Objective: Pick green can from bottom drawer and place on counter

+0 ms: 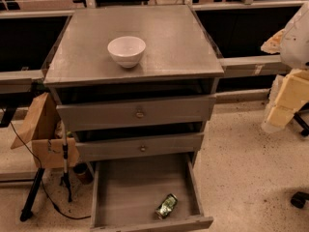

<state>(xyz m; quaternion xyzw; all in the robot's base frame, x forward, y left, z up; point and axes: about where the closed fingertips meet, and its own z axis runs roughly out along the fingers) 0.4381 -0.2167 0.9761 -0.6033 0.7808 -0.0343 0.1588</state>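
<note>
The green can [166, 206] lies on its side in the open bottom drawer [126, 187], near the drawer's front right corner. The counter [174, 37] is the grey top of the cabinet. My gripper [285, 103] shows as white and pale yellow parts at the right edge of the camera view. It is off to the right of the cabinet, beside the counter's level and well above and to the right of the can. It holds nothing that I can see.
A white bowl [126, 50] stands on the counter, left of centre. The two knobbed drawers [139, 113] above are partly pulled out. A cardboard box [46, 134] and a tripod [65, 168] stand left of the cabinet. A chair wheel [299, 198] is at the right.
</note>
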